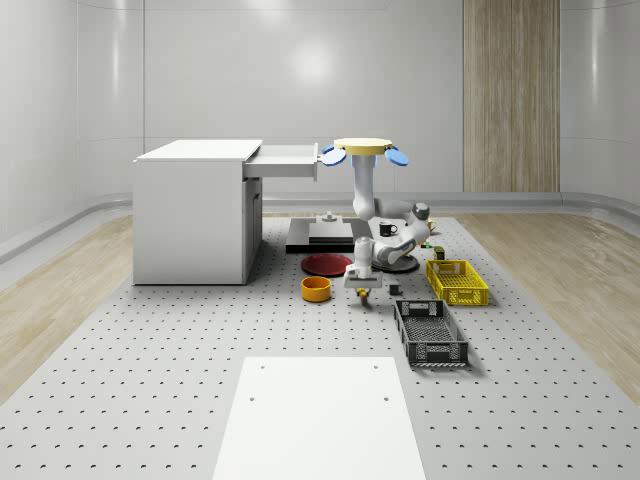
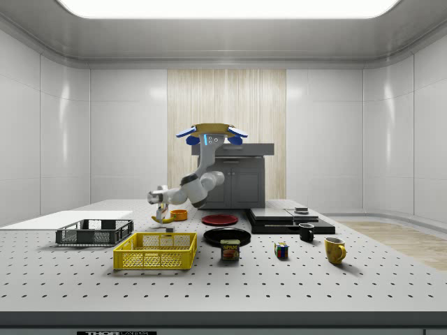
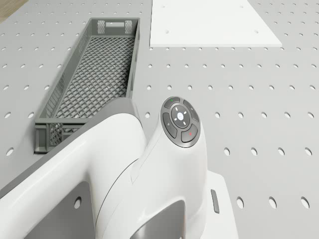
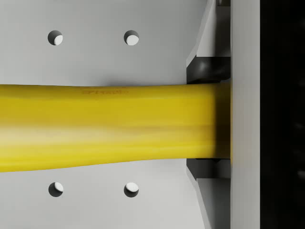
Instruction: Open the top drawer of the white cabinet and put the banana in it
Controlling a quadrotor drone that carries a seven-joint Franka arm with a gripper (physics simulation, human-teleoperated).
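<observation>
Wrist view puts the banana (image 4: 109, 126) right up against my camera, a yellow bar lying across the perforated desk (image 4: 95, 200) with my dark fingers (image 4: 207, 71) pressed to it on either side, so my pincer (image 4: 209, 119) is clenched on the fruit.

From the side view, my pincer (image 2: 162, 211) points down at the desk (image 2: 391, 279) with the banana (image 2: 163, 219) in its grip, just above or on the surface; I cannot tell which. An orange bowl (image 2: 179, 214) sits just beside it.

In the whole-scene view my drone body (image 1: 364, 150) hovers in the air beside the white cabinet (image 1: 195, 215), on the view's right of it, level with the top drawer (image 1: 287, 162), which stands pulled out toward me. My arm (image 1: 366, 200) hangs down from the body and bends forward, ending at the pincer (image 1: 360, 290) near the orange bowl (image 1: 317, 288) and a dark red plate (image 1: 327, 263). A yellow crate (image 1: 457, 281) lies on the view's right of the pincer, and a grey crate (image 1: 430, 333) lies nearer the camera. A white board (image 1: 318, 415) lies flat at the front of the desk.

The drone view looks down over my white arm (image 3: 149, 189) at the grey crate (image 3: 94, 69) and the white board (image 3: 209, 22).
</observation>
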